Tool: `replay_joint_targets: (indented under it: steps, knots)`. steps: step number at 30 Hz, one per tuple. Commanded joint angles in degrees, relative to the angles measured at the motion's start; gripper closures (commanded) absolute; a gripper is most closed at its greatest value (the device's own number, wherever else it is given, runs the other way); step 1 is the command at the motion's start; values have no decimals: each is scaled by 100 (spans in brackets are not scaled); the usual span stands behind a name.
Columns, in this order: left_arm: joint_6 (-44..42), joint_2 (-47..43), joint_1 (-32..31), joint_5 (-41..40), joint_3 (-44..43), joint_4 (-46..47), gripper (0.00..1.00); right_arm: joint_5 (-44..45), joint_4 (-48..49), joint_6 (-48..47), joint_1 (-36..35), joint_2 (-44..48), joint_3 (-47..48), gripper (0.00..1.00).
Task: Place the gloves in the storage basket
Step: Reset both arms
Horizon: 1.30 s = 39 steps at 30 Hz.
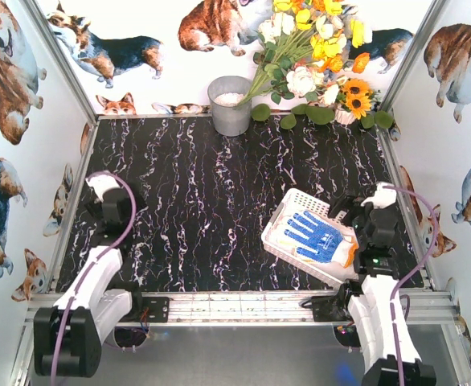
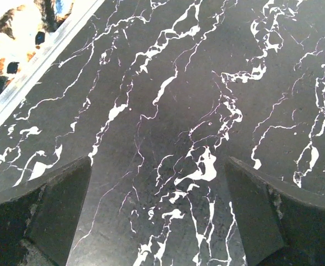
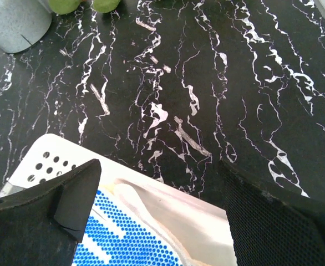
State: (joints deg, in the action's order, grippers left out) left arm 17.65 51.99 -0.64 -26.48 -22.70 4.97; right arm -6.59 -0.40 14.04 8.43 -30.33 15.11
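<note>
Blue-dotted glove [image 1: 314, 236] tops the storage basket [image 1: 293, 205] — depositing looks done.
Right gripper [image 3: 160, 166] over its rim, jaws apart, empty; left gripper [image 2: 158, 160] agape above the tabletop [image 2: 162, 83] — next, lift clear.

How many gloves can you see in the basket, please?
2: a blue-dotted glove lies on top in the basket; a white glove shows partly under it. More may be hidden beneath.

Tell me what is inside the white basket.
A white knit glove with a blue-dotted palm lies on top in the white perforated plastic basket. More white fabric shows beneath it; how many gloves it covers cannot be told.
</note>
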Motion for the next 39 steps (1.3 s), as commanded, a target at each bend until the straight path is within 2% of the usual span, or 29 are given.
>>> replay_joint_targets:
  steps: [1,4,6,9,11,14,17,19,21,23,24,26,30,33,36,39]
  knots:
    - [-585,280,34,103,601,2488,0,160,1803,-150,-97,-181,-358,12]
    - [-1022,942,21,614,1198,4244,0,316,2131,-491,-218,-353,-616,11]
    - [-1239,1452,0,868,1333,4978,0,315,2439,-626,-259,-567,-737,10]
    - [-1565,2248,-9,1213,1337,5801,0,277,2864,-701,-270,-1207,-780,10]
    - [-1816,2354,-15,1515,1164,5615,0,204,3490,-711,-285,-1797,-827,10]
    - [-1962,2805,-16,1567,1161,6178,0,111,4712,-807,-356,-2942,-775,8]
    - [-2137,3748,-58,1767,1021,6878,0,119,5064,-1229,-578,-4068,-387,6]
    - [-2084,3579,-110,1624,681,5973,0,84,5259,-1355,-693,-4743,-168,6]
    - [-2037,3764,-108,1471,500,5815,1,-57,5651,-1501,-784,-5405,38,1]
    - [-1907,3704,-82,1229,459,5658,1,217,4238,-1408,-785,-5178,519,0]
    - [-1949,3757,-79,1195,486,5799,0,247,4140,-1411,-789,-5104,580,0]
    - [-1898,3686,-87,1168,491,5684,1,221,5163,-1407,-787,-5425,297,0]
    - [-1905,3719,-91,1171,523,5805,1,253,4182,-1400,-790,-5123,557,0]
    - [-1912,3718,-93,1178,514,5800,1,228,5128,-1409,-790,-5364,275,0]
    - [-1930,3718,-85,1206,510,5787,0,222,4696,-1438,-787,-5317,448,0]
    - [-1955,3725,-90,1328,495,5764,0,205,4933,-1459,-789,-5339,323,0]
